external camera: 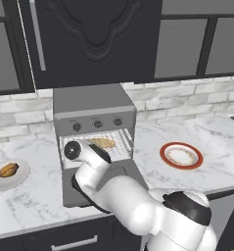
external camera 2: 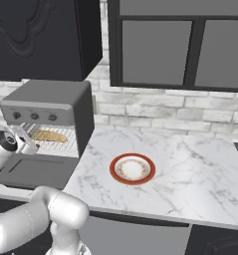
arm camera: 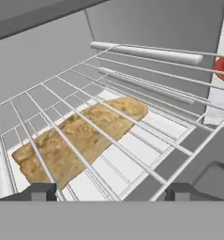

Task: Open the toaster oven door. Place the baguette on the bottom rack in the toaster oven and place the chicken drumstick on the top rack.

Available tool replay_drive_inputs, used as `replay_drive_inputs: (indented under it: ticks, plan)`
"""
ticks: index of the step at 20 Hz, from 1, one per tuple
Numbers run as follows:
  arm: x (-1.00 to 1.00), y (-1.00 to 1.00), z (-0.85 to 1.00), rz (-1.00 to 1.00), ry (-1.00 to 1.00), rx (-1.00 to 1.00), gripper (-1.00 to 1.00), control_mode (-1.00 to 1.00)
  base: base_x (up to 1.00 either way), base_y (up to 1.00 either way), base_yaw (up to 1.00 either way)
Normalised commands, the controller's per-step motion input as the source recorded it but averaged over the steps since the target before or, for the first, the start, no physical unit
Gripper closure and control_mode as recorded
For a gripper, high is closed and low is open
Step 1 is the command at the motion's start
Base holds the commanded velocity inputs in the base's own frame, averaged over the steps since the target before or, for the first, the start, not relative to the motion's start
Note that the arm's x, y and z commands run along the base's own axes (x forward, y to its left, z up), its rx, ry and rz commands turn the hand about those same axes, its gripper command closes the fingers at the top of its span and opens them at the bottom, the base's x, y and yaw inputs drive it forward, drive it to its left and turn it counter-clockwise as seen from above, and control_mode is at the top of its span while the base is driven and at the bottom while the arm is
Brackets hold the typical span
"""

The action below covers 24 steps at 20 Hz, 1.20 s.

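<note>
The baguette [arm camera: 80, 136] lies on the bottom rack [arm camera: 146, 152] inside the toaster oven [external camera: 91, 105], stretched at a slant across the wires, and seen from the hand through the wires of the top rack [arm camera: 132, 89] above it. From the left base view the loaf shows as a tan shape in the lit opening under the row of three knobs. The toaster oven door [external camera 2: 38, 172] hangs fully open, folded down flat in front of the oven over the counter's front edge. The gripper [arm camera: 108, 191] sits at the mouth of the oven, its two dark tips spread wide apart with nothing between them; it touches neither the loaf nor the racks as far as can be seen. The white arm reaches in over the lowered door. The chicken drumstick [external camera: 7, 170] rests on a pale plate [external camera: 21, 177] on the marble counter [external camera 2: 190, 169], well off to the left of the oven. To the right of the oven stands a red-rimmed plate [external camera: 181, 155]. A dark cabinet [external camera: 89, 39] hangs above the oven against the white brick wall [external camera 2: 155, 112].
</note>
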Motion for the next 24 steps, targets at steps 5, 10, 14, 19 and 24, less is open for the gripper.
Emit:
replay_drive_inputs:
  ticks: [5, 10, 14, 19, 24]
  plan:
    - [-0.68, 0.1, -0.73, -0.01, 0.43, -0.24, -1.0, -1.0, 0.0, 0.0, 0.0]
    - [-0.71, 0.09, -0.72, -0.02, 0.48, -0.24, -1.0, -1.0, 0.0, 0.0, 0.0]
    - [-0.71, 0.1, -0.71, -0.02, 0.48, -0.25, -1.0, -1.0, 0.0, 0.0, 0.0]
    - [-0.74, 0.11, -0.71, -0.01, 0.47, -0.28, -1.0, -1.0, 0.0, 0.0, 0.0]
    - [-0.75, 0.12, -0.68, -0.01, 0.5, -0.29, -1.0, -1.0, 0.0, 0.0, 0.0]
